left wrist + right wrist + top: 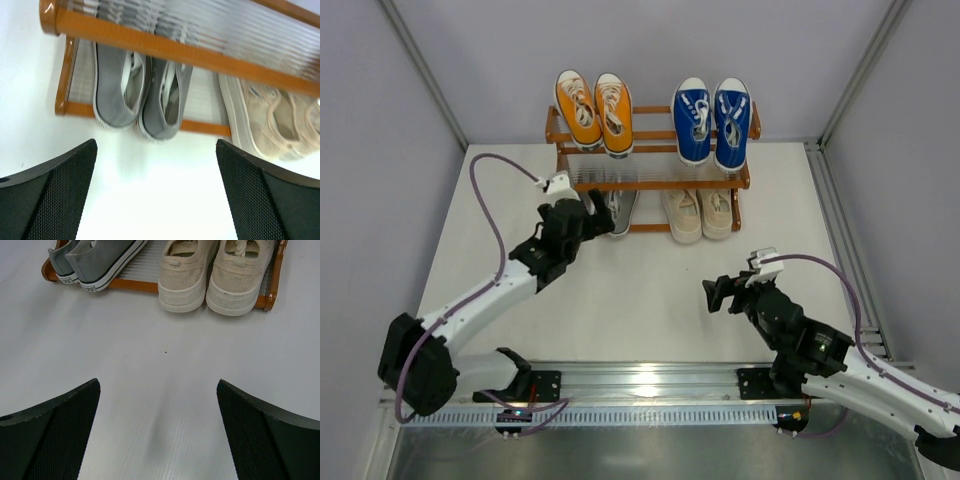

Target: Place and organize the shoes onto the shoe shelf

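1. mesh-faced fingers of the left hand (156, 150): spread wide, nothing between them, hovering over bare desk (160, 355).
2. right hand (158, 387): likewise released and empty, well back from the shoe shelf (175, 50).
3. grey pair (117, 85): lower tier, straight ahead of the left hand and near it. heels face the hand and toes point away. long axes run front to back, side by side and touching, with heels just over the front rail.
4. cream pair (182, 280): lower tier, ahead of the right hand and right of the grey pair. heels face the hand, toes point away, and the shoes lie parallel.
5. orange pair (576, 115): upper tier, beyond and above the left hand. long axes run front to back; toes seem to point away.
6. blue pair (694, 120): upper tier, far ahead of the right hand, lying the same way with white toe caps at the far end.
7. status: all four pairs shelved, two per tier, with no shoe loose on the desk. judged essentially complete.
8. remaining, at most: squaring the grey pair, which sits slightly slanted in the right wrist view.
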Motion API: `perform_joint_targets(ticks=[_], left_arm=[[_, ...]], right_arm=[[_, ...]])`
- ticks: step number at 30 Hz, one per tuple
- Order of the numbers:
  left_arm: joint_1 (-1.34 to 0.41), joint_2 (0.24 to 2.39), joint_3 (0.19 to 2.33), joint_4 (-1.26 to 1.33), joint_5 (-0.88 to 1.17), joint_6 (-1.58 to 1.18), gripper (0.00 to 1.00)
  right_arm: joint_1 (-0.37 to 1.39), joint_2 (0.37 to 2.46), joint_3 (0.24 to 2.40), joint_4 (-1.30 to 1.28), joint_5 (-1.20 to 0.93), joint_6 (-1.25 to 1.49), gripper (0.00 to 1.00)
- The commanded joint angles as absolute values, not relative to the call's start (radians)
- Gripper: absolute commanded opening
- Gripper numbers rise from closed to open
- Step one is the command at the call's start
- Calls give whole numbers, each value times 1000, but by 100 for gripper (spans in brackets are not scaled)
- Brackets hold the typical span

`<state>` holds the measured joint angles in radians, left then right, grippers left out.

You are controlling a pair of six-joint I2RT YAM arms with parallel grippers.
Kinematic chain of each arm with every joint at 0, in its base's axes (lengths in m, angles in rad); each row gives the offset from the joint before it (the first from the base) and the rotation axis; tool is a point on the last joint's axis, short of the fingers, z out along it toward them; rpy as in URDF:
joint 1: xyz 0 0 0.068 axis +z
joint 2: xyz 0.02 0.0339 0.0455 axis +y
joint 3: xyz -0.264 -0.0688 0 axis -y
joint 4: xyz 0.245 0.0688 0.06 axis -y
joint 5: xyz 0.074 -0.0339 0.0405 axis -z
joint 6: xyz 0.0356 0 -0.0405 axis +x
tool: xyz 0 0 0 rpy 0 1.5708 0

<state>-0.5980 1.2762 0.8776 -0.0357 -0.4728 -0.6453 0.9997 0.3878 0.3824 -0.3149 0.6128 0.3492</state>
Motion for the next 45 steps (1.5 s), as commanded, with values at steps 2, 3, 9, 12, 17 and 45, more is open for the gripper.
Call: perform_joint_targets(ticks=[2,3,9,12,17,45], left_arm=[[-612,1047,871,-360,-370,-680,100],[-614,1011,874,-392,-351,-673,100],[-614,752,977,-670,-281,-644,100],[-614,694,1026,-735,-238,-635,100],[-614,641,1069,-801,-198,-629,100],[-614,663,1195,-802,-84,-572,100]], right_arm=[[1003,394,469,-265,572,321,100],[1003,402,485,-278,566,321,100],[1003,472,653,-377,572,330,100],[1003,483,741,-415,630,374,100],[1003,503,883,-488,611,387,100],[1003,439,925,-503,548,347,100]])
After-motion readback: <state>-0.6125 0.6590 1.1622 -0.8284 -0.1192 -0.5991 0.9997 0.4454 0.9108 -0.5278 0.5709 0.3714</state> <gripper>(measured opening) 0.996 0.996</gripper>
